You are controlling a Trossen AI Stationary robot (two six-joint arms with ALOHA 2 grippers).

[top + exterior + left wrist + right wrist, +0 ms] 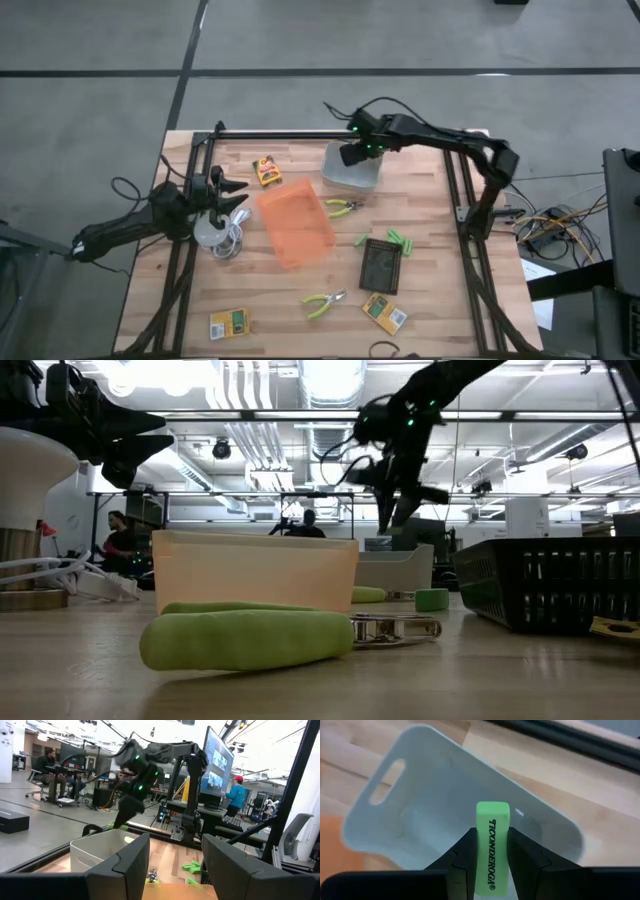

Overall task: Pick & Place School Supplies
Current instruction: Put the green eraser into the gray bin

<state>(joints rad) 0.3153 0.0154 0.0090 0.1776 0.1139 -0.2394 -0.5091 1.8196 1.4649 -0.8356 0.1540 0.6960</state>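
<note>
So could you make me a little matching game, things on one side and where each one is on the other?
Things:
1. green eraser
2. grey bin
3. orange bin
4. black basket

Places:
A. mid-table
B. under the right gripper
C. between that gripper's fingers
D. beside the loose green sticks

Pairs: 1-C, 2-B, 3-A, 4-D

Lime-green stick (492, 847) printed TICONDEROGA, upright, pinched above grey bin (420, 780); pliers, boxes scattered on table.

only legible text: "ticonderoga", black print running lengthwise on the lime-green eraser stick (492, 847), seen above the grey bin (435, 795). print on the yellow-and-green boxes is too small to read.
</note>
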